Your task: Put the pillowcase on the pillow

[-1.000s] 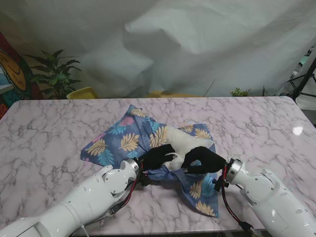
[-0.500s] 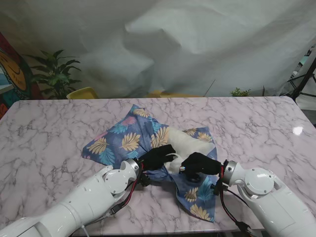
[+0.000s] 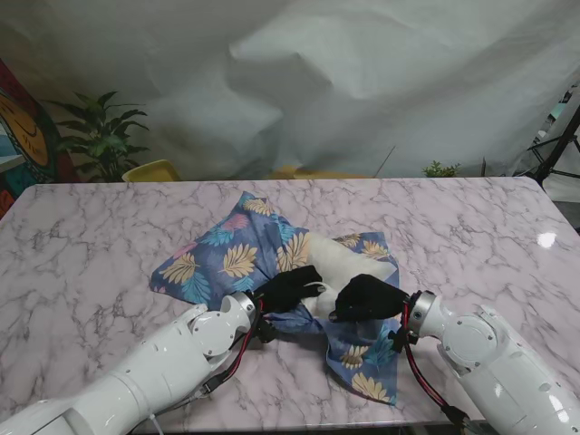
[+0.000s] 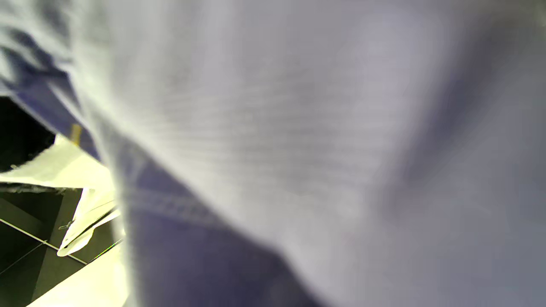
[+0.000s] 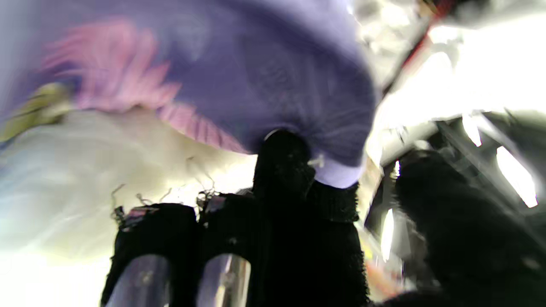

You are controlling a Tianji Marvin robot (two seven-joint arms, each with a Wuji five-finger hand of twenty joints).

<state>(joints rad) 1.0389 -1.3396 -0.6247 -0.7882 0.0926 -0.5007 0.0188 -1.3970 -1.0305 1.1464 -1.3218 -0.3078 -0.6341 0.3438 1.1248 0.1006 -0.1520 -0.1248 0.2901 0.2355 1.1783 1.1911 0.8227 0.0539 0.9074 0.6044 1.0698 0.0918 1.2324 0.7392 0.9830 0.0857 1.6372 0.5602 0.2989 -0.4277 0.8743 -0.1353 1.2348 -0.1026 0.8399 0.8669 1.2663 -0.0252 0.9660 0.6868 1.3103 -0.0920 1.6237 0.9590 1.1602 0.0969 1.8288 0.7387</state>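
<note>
A blue pillowcase (image 3: 231, 258) with leaf prints lies crumpled in the middle of the marble table. The white pillow (image 3: 337, 265) sticks out of its open end. My left hand (image 3: 288, 288), in a black glove, is shut on the pillowcase hem beside the pillow. My right hand (image 3: 367, 298), also gloved, is shut on the other side of the hem, with a flap of fabric (image 3: 364, 361) hanging toward me. In the right wrist view a finger (image 5: 281, 162) pinches blue cloth (image 5: 264, 72) against the white pillow (image 5: 106, 162). Blurred cloth (image 4: 298, 128) fills the left wrist view.
The marble table (image 3: 91, 245) stretches wide to both sides. A white sheet (image 3: 362, 82) hangs behind it. A potted plant (image 3: 100, 136) and a yellow chair back (image 3: 151, 170) stand at the far left. A tripod leg (image 3: 557, 145) shows at the far right.
My right hand has lowered slightly. The near flap of pillowcase has barely changed. The left hand has stayed put.
</note>
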